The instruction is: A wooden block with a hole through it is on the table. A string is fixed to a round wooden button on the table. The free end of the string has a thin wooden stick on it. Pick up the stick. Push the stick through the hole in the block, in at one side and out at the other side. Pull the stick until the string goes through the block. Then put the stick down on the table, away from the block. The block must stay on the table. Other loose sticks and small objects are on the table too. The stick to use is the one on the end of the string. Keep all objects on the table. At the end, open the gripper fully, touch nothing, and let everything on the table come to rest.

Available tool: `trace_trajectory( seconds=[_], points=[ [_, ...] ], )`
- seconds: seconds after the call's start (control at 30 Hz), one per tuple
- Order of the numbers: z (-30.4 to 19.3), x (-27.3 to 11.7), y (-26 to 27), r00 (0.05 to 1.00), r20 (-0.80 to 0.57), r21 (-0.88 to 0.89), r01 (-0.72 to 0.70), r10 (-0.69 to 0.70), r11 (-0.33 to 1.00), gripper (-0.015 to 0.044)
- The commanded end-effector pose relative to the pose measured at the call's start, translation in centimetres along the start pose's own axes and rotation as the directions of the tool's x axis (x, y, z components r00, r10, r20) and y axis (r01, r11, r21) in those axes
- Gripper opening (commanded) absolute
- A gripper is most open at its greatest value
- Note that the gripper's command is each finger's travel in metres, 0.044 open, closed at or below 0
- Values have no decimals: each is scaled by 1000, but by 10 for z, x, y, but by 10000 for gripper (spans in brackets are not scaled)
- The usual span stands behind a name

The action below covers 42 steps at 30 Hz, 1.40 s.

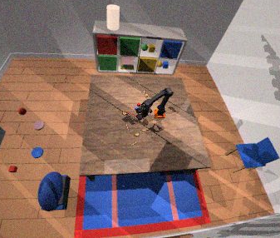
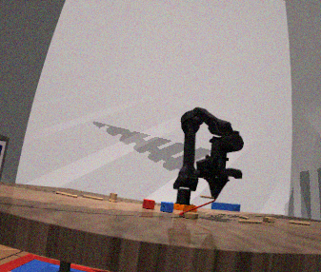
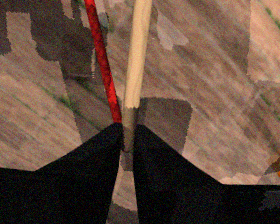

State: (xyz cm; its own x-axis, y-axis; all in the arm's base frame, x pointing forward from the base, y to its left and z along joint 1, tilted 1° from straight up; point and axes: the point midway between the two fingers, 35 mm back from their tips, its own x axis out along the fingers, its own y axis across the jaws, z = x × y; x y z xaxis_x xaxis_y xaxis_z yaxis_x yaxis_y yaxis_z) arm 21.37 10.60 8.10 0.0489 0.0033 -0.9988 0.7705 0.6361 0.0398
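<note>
My gripper [image 1: 140, 117] [image 2: 214, 199] [image 3: 128, 132] is shut on a thin wooden stick [image 2: 206, 197] [image 3: 136, 65] and holds it above the table. In the wrist view the stick extends upward from between the fingertips. The red string [image 2: 197, 207] [image 3: 104, 59] meets the left fingertip beside the stick and slopes down, nearly straight, toward a small wooden piece [image 1: 125, 113] [image 2: 191, 215] on the table. That piece is too small to tell as button or block. No hole shows in any wooden piece, so I cannot tell where the holed block is.
A red cube [image 1: 139, 104] [image 2: 149, 204] and a blue cube [image 2: 167, 206] lie near the arm's orange base [image 1: 159, 114]. Other small wooden pieces [image 1: 137, 134] [image 2: 113, 197] [image 2: 267, 220] and loose sticks [image 1: 135, 143] [image 2: 67, 194] [image 2: 299, 223] lie around on the table [image 1: 101, 150].
</note>
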Motion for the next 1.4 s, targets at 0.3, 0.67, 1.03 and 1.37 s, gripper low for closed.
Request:
trace_trajectory(
  seconds=[0.3, 0.67, 1.03, 1.37],
  points=[
    [-3, 4, -5, 1000, -26, -8, 9, -9, 1000, 0],
    [4, 14, -14, 1000, -25, -8, 10, -10, 1000, 0],
    [10, 23, -23, 1000, -24, -8, 10, -11, 1000, 0],
    [15, 32, -32, 1000, -24, -8, 11, -12, 1000, 0]
  ],
)
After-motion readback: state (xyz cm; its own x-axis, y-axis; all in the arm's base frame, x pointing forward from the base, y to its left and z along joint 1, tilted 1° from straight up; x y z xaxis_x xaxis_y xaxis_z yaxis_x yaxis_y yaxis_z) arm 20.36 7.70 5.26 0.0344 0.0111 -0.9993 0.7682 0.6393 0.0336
